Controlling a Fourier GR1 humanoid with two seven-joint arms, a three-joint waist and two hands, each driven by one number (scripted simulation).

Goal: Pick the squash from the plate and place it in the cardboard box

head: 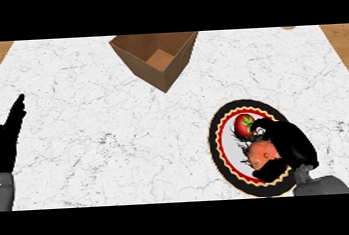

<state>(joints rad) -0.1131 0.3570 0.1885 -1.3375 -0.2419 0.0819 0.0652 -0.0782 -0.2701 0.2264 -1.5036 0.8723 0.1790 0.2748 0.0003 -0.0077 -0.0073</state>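
The table [98, 143] is a white marbled slab with fine dark veining, and a strip of wood shows at its far left and far right corners. Toward the far side, a little left of the middle, stands the cardboard box [173, 67], open at the top, its brown walls slanting down to a point toward me and its paler floor visible inside. Well apart from it, down at the near right, lies the plate [220, 118], round with a black scalloped border, a red ring inside that and a pale centre. On the plate's far half sits a red, tomato-like thing with a green stalk [244, 124]. Just beside it, on the near half, is the squash [263, 152], orange and rounded, still on the plate. The right hand [291, 142] comes in from the lower right on its grey forearm and lies over the squash, its black fingers curled down around the far and right sides of it and the thumb bent under the near side, so that only part of the orange surface shows between them. The left hand [6, 141] shows at the left edge of the table, fingers straight and together, pointing away toward the far side, holding nothing and touching none of the things.
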